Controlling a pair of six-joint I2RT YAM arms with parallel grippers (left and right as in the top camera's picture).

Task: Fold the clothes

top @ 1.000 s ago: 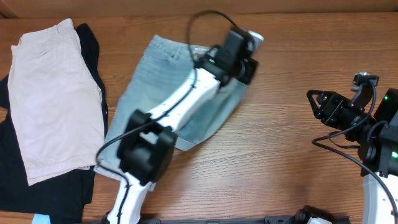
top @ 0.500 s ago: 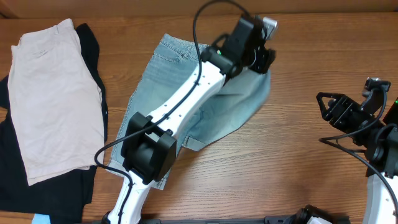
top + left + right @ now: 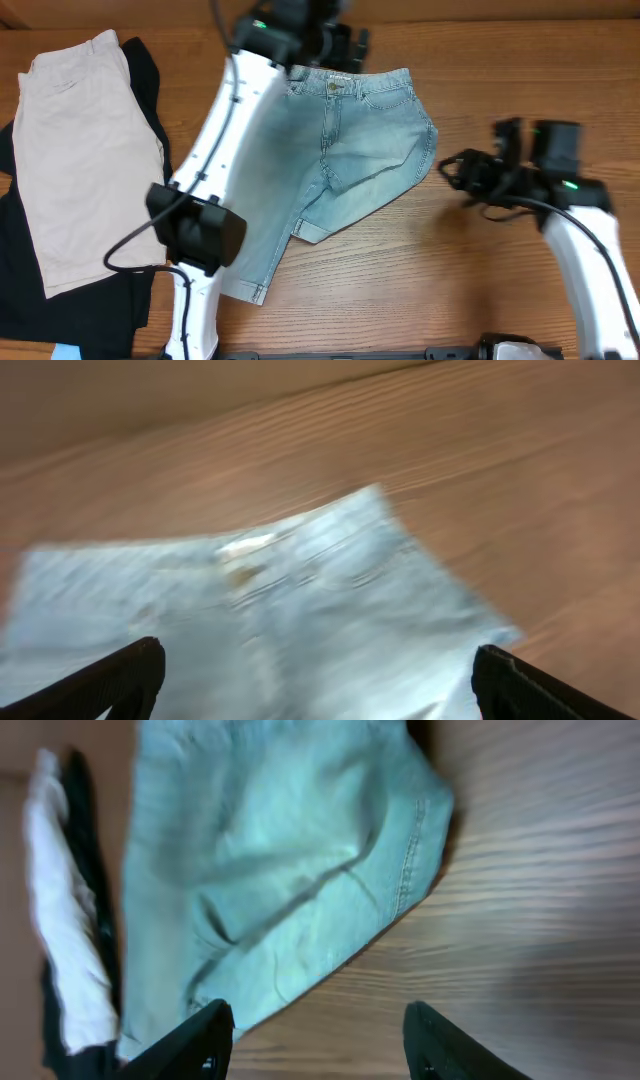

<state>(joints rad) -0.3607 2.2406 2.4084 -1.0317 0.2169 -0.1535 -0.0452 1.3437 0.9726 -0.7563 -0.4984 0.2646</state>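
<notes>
Overhead: the denim shorts (image 3: 360,140) lie partly spread out at upper centre on the wooden surface (image 3: 480,280). The waistband is toward the top and one leg trails to the lower left. The left pincer (image 3: 345,48) hovers by the waistband, and the right pincer (image 3: 455,178) sits just off the right edge.

Left wrist: its fingers (image 3: 125,675) stand wide apart and empty, over blurred denim.

Right wrist: its fingers (image 3: 195,1040) are parted with nothing between them, and the denim shorts fill the upper left.

Laying flat looks unfinished. Next, likely grip an edge and straighten the bunched leg.

Blurry denim shorts (image 3: 300,610) in left-wrist view
</notes>
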